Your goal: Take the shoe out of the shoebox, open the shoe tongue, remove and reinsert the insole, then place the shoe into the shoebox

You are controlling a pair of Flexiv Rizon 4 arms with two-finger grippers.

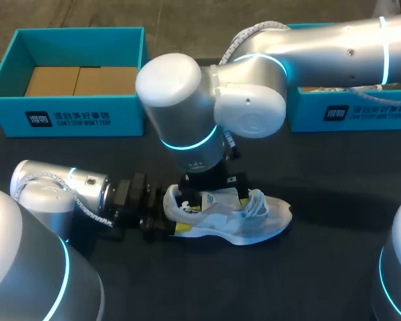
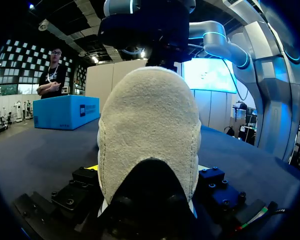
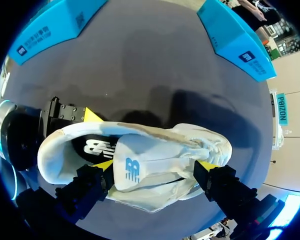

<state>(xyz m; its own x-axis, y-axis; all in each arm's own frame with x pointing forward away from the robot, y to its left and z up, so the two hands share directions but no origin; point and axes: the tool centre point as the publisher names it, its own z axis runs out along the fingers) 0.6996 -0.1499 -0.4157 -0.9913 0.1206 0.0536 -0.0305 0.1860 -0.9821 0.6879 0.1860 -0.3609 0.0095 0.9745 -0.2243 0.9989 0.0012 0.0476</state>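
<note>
Heel of the shoe fills the left wrist view, seated between the fingers of the left gripper. They press it from both sides, so I log that gripper as clamped on the heel. Shoe lies on its sole on the table, out of any box, toe pointing away from the left jaws.

Right gripper hangs straight above the shoe's mid-part, jaws spread wide along the shoe's length. Tongue sits between them and seems to stand up toward the wrist. One yellow tip is just beside its heel-side edge, the other near the laces. No pinch from two sides is visible, so it is logged as not gripping. Insole shows dark inside the collar, on the heel side of the right jaws, apparently seated flat.

Left shoebox and right shoebox both stand beyond the right jaws, well apart from the shoe. The right one is partly hidden by the arm; contents not readable.

Step, by judgement: take-out done, tongue-opening in hand, insole not yet drawn.

Next move, by judgement: right jaws need to close on the tongue, or push it toward the toe, until the collar gapes. Then they go down into the opening and narrow on the insole's heel edge. Left clamp must hold firm against the pull, else the shoe lifts or twists. Risk: catching laces instead of the insole.
</note>
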